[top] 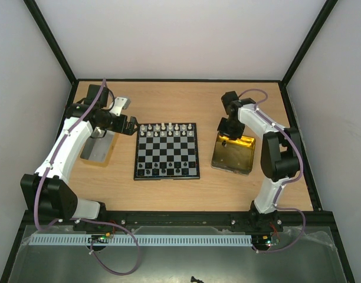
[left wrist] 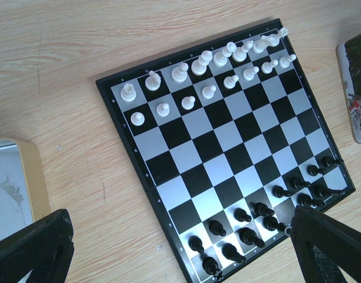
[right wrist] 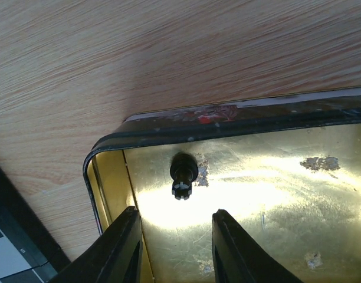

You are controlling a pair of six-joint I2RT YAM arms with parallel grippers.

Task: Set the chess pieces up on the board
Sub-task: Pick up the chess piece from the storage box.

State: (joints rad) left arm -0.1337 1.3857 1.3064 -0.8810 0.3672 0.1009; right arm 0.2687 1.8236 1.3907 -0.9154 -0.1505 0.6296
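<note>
The board (top: 166, 151) lies mid-table, with white chess pieces (top: 167, 130) in its two far rows and black chess pieces (top: 168, 171) along its near rows. In the left wrist view the white pieces (left wrist: 199, 65) sit at the top of the board (left wrist: 227, 147) and the black pieces (left wrist: 249, 236) at the lower right. My left gripper (top: 133, 125) hovers wide open at the board's far left corner, holding nothing. My right gripper (right wrist: 176, 221) is closing over the gold tray (right wrist: 257, 194). A black rook (right wrist: 183, 171) stands just ahead of its fingertips, untouched.
A silver-grey tray (top: 98, 147) lies left of the board, under the left arm. The gold tray (top: 233, 154) lies to the right of the board. White walls with black frame posts enclose the table on three sides.
</note>
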